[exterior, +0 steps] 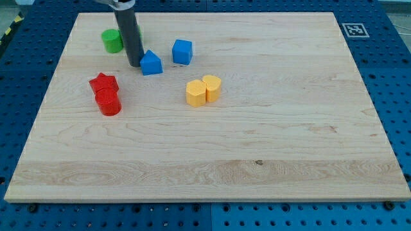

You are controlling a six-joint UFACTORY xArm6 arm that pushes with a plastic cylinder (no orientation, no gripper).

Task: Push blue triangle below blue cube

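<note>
Board: pale wooden board (257, 141) lying on a blue perforated table (392, 51); a black-and-white square marker (352, 29) sits at the board's corner at the view's top right.
Rod: straight dark rod (130, 35) comes down from the view's top edge, left of centre.
My tip: lower end of the rod (135, 65) rests on the board just at the view's left of the blue triangle, touching it or all but touching; contact cannot be told for certain.
Gripper state: the arm carries no gripper, only the rod, so nothing is grasped or released.
Blue triangle: small blue wedge-topped block (152, 63), in the board's upper left part, beside my tip.
Blue cube: blue cube (182, 51), near the triangle, to its right and slightly toward the view's top; the two are apart.
Green block: green cylinder (112, 40), to the view's left of the rod, partly behind it.
Red blocks: red star-shaped block (103, 83) with a red cylinder (108, 102) touching it below, near the board's left side.
Yellow blocks: yellow hexagonal block (196, 93) and yellow heart-shaped block, touching, below and right of the blue cube.
</note>
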